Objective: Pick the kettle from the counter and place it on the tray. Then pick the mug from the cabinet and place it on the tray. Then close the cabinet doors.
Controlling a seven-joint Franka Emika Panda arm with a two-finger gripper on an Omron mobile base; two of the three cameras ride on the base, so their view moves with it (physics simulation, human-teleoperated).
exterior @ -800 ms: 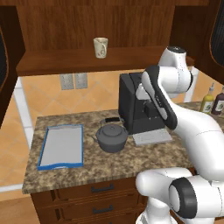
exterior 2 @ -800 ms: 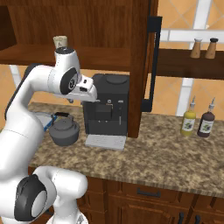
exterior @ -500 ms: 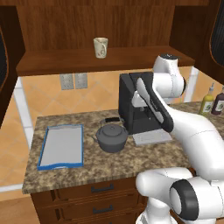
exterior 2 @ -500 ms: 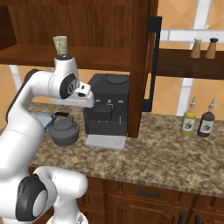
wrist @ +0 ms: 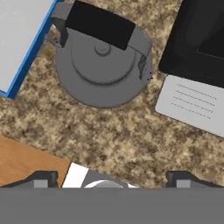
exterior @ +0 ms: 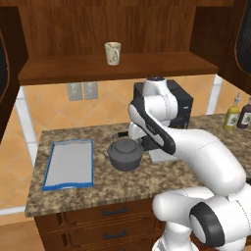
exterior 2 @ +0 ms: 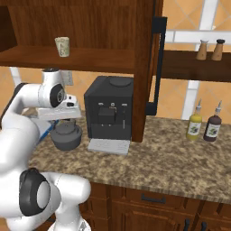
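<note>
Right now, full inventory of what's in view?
kettle: 1, dark grey, on counter between tray and coffee machine
tray: 1, grey with blue rim, counter left end
mug: 1, cream, on cabinet shelf
cabinet doors: dark wood, open
coffee machine: 1, black, on counter
bottles: 2, yellow and dark, counter right
shakers: 2, side shelf
wall outlets: 2, grey
pincer: open, above the kettle

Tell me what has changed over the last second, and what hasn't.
The arm swung from in front of the coffee machine leftward and down, bringing the gripper above the kettle; its jaws are open, nothing taken hold of. The kettle stays on the counter beside the tray, and the mug remains on the cabinet shelf.
</note>
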